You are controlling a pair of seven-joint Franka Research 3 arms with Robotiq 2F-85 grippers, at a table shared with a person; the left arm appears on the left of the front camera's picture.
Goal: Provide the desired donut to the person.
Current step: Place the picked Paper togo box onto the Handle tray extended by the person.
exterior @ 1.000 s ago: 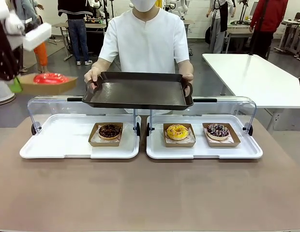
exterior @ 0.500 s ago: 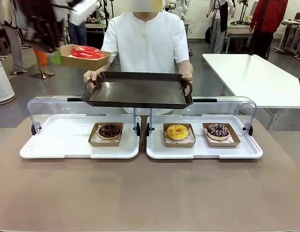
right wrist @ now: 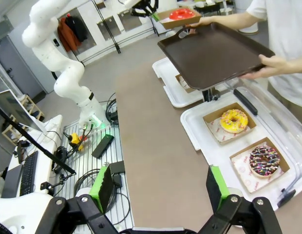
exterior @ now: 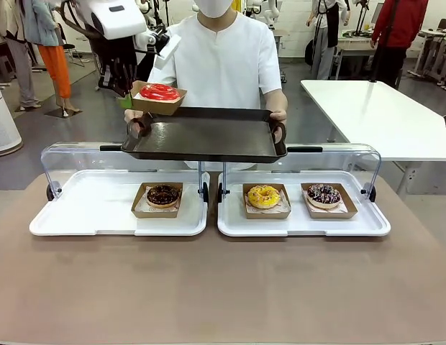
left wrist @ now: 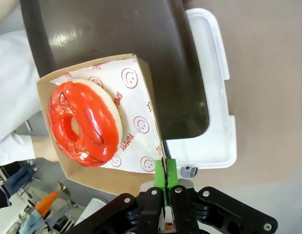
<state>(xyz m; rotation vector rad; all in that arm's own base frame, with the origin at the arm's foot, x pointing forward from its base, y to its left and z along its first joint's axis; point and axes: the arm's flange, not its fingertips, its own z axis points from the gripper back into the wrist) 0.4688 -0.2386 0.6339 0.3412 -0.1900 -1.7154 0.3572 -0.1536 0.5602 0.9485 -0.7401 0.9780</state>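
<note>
A red-glazed donut [exterior: 159, 92] lies in a cardboard tray [exterior: 147, 105], and my left gripper [exterior: 125, 101] is shut on that tray's edge. It hangs over the far left corner of the dark serving tray [exterior: 208, 138] that the person [exterior: 219, 57] holds by both handles. In the left wrist view the green pads [left wrist: 171, 171] pinch the paper-lined box wall beside the red donut [left wrist: 85, 124], above the dark tray [left wrist: 136, 44]. My right gripper [right wrist: 160, 191] stands open near the table's right side, with nothing between its fingers.
Two white display trays [exterior: 101, 217] [exterior: 302, 226] with raised clear lids sit on the brown table. They hold a chocolate donut [exterior: 163, 195], a yellow donut [exterior: 263, 195] and a sprinkled chocolate donut [exterior: 324, 193] in boxes. A white table [exterior: 381, 115] stands at the far right.
My left arm has swung in from the far left, carrying the boxed red donut to the right until it hangs over the dark tray's left corner. The person and tray held still.
</note>
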